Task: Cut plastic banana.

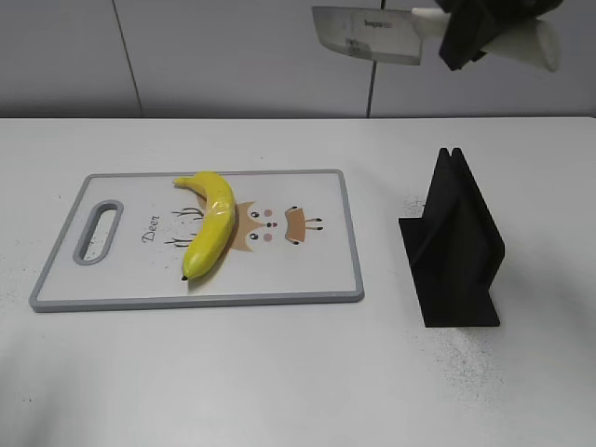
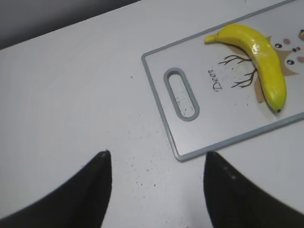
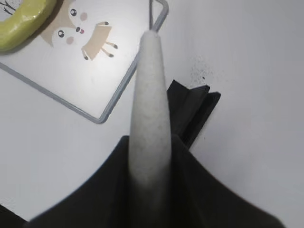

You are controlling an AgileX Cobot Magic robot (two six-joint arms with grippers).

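Now the right gripper (image 1: 484, 33) clamped a white-handled steel knife (image 1: 372, 34) high up; left gripper (image 2: 154, 183) gaped idle. Glossy yellow plastic banana (image 1: 211, 228) lay on grey-rimmed cutting board (image 1: 321, 270). Best approach: lower blade w/ edge square over mid-seam.

The banana (image 1: 210, 233) lies curved on the grey-rimmed cutting board (image 1: 317, 279) over its printed deer picture; a black knife stand (image 1: 454, 244) sits on the white table (image 1: 279, 372) to the board's right; high above, the right gripper (image 1: 475, 33) holds a white-handled knife (image 1: 372, 34).
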